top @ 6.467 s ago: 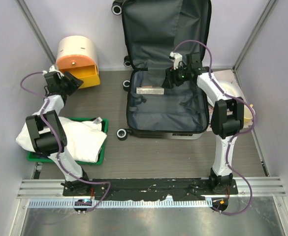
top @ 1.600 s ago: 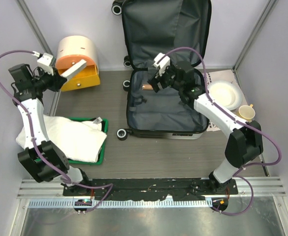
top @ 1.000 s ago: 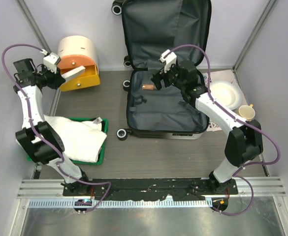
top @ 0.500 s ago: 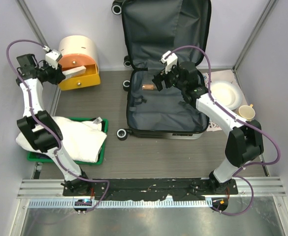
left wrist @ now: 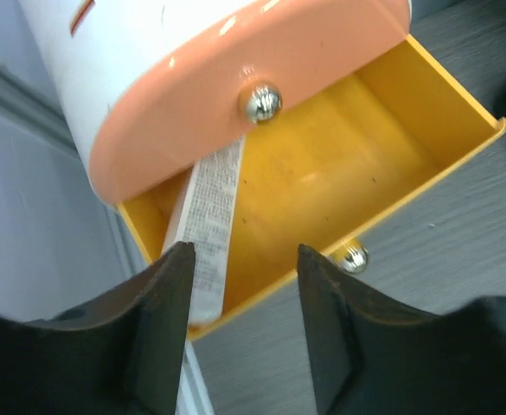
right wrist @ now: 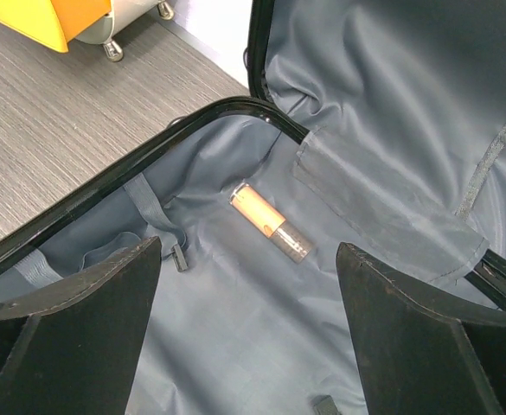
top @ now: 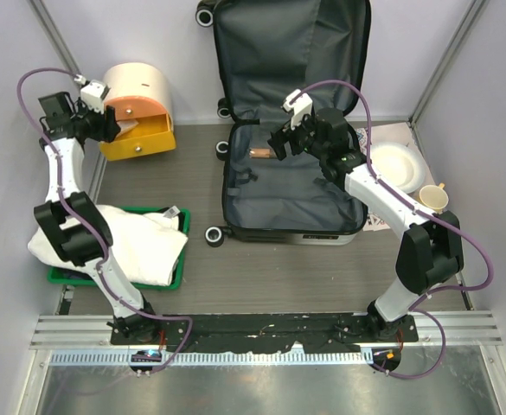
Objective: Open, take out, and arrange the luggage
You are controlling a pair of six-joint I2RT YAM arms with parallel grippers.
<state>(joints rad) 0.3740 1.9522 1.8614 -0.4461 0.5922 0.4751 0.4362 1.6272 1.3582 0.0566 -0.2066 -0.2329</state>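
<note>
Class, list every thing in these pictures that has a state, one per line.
Small hard-shell suitcase with dark grey lining: open, lid raised.
Orange drawer of the cream cylinder: pulled out, white box inside.
Left gripper: open, empty.
Right gripper: open, empty.
Tan-and-dark tube: lying flat in suitcase.

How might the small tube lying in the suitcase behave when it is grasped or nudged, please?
The tube is round and lies on its side, so a nudge would probably roll it. It looks small and stiff, so likely light. The luggage has a soft, creased lining, which may check the roll.
</note>
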